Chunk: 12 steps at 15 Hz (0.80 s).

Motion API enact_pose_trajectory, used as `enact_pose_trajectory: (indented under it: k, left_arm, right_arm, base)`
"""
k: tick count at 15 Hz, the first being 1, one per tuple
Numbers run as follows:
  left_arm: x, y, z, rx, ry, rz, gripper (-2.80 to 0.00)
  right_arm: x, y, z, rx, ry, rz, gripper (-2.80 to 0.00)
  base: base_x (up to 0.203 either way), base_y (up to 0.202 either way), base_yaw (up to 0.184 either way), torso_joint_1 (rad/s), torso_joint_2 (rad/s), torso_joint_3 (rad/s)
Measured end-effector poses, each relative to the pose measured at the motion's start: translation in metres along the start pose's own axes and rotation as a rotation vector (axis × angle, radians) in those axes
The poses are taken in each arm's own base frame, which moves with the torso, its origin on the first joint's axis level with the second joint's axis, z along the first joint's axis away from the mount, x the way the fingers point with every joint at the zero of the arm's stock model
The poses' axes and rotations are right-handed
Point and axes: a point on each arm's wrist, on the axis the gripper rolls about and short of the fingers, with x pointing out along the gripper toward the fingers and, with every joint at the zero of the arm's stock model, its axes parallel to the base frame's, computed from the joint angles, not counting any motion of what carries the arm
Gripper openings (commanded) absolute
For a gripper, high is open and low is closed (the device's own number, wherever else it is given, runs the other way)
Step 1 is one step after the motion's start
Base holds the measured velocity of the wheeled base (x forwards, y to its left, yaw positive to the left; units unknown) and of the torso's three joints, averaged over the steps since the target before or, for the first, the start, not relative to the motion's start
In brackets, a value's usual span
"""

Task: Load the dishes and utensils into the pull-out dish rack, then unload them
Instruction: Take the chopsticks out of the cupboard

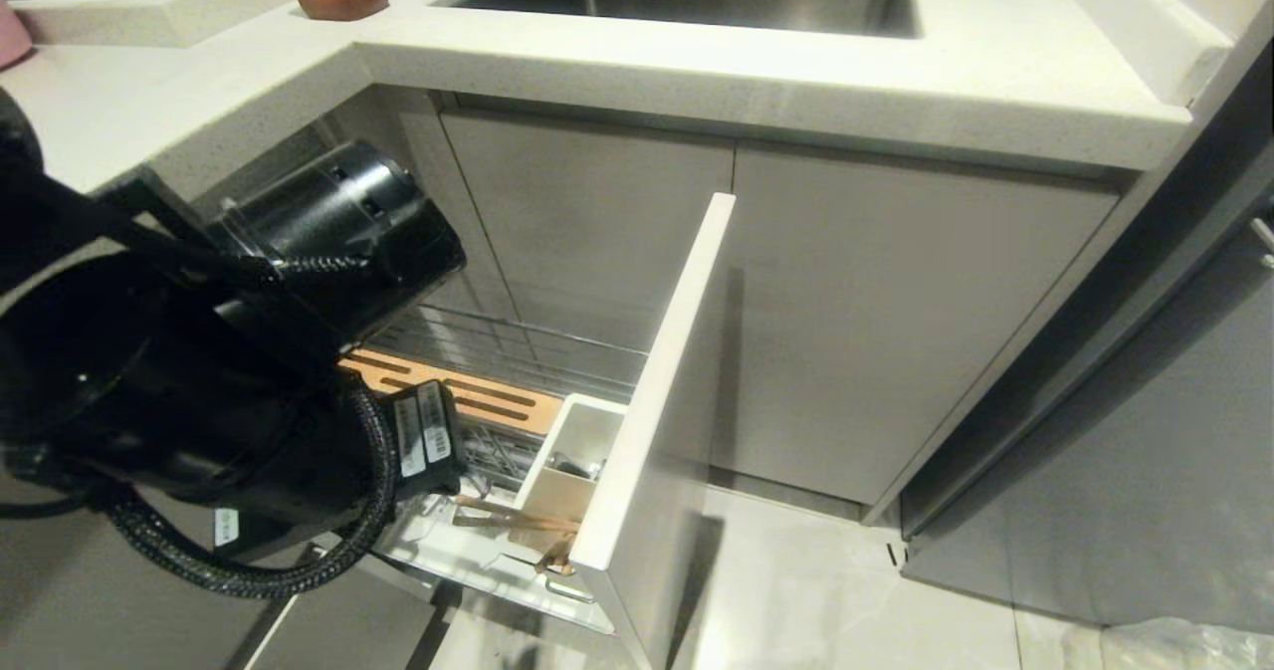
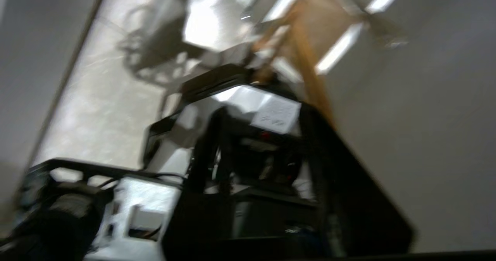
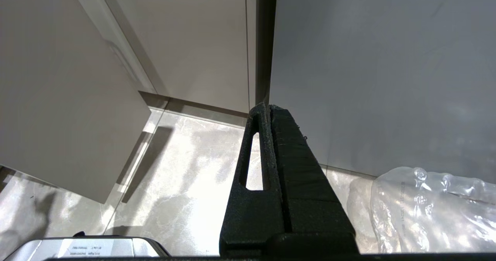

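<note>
The left arm (image 1: pixel 229 371) reaches low into the pull-out dish rack (image 1: pixel 498 391) by the chopsticks (image 1: pixel 523 521) — its grip I cannot tell. The right gripper (image 3: pixel 269 108) is pressed together.

Chopsticks (image 1: pixel 518 521) lie in the pulled-out dish rack (image 1: pixel 498 560).
</note>
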Motion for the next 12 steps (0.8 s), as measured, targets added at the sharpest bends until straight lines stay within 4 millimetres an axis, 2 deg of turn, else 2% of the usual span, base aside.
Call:
enact_pose_trajectory:
  k: [3, 7, 12]
  left_arm:
    - [0.013, 0.004, 0.001, 0.148, 0.025, 0.062, 0.00]
    - [0.030, 0.007, 0.019, 0.361, 0.109, 0.064, 0.00]
    - [0.059, -0.004, 0.048, 0.351, 0.295, -0.037, 0.00]
  right_arm:
    - [0.000, 0.000, 0.000, 0.000, 0.000, 0.000, -2.80]
    - [0.000, 0.000, 0.000, 0.000, 0.000, 0.000, -2.80]
    - [0.000, 0.000, 0.000, 0.000, 0.000, 0.000, -2.80]
  base:
    - [0.000, 0.000, 0.000, 0.000, 0.00, 0.000]
    - [0.000, 0.000, 0.000, 0.000, 0.00, 0.000]
    - [0.000, 0.000, 0.000, 0.000, 0.00, 0.000]
